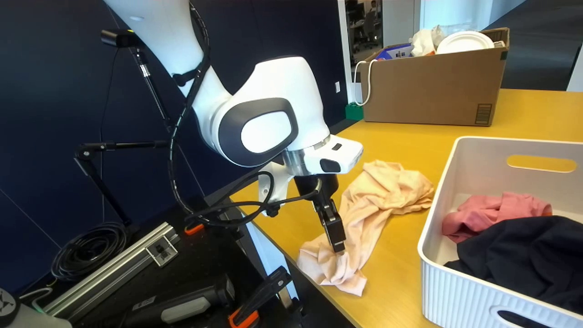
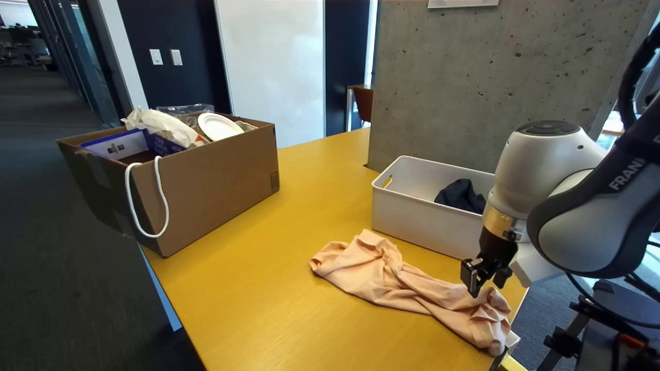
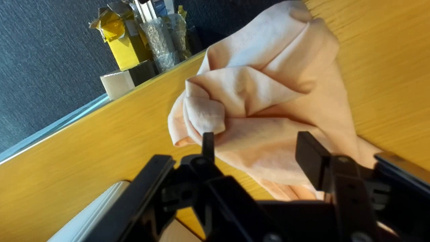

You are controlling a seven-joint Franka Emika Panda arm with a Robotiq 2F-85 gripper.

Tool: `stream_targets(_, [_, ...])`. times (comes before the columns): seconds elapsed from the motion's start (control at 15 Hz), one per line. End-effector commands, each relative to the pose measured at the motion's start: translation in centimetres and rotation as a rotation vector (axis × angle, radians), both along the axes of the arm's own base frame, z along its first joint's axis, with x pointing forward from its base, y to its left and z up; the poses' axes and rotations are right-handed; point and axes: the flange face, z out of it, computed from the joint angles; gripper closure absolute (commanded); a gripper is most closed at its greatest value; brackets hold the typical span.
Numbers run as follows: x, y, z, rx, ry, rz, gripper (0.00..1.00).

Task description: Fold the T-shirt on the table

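Observation:
The T-shirt (image 1: 375, 193) is a pale peach cloth lying twisted and crumpled in a long strip on the yellow-tan table (image 2: 268, 309). Its near end lies bunched at the table edge; it also shows in an exterior view (image 2: 384, 275) and the wrist view (image 3: 278, 104). Its print is not visible. My gripper (image 1: 337, 243) points down over the bunched end; it also shows in an exterior view (image 2: 484, 286). In the wrist view the gripper (image 3: 256, 144) is open, with cloth showing behind the wide gap and nothing held. Whether the fingertips touch the cloth I cannot tell.
A white basket (image 1: 460, 287) with a red-pink garment (image 1: 494, 212) and a black garment (image 1: 524, 257) stands beside the T-shirt. A full cardboard box (image 2: 221, 190) stands farther off on the table. A yellow carton (image 3: 124, 50) shows beyond the table edge in the wrist view.

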Motion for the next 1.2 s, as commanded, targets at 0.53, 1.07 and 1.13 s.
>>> stream_targets(0.53, [-1.8,4.8,3.8,0.011,-0.027,0.030,0.00])
stream_targets(1.07, [-1.8,5.4,2.9,0.008,-0.017,0.060,0.00])
stream_targets(1.13, [-2.3,5.6,3.0,0.006,-0.025,0.063,0.00])
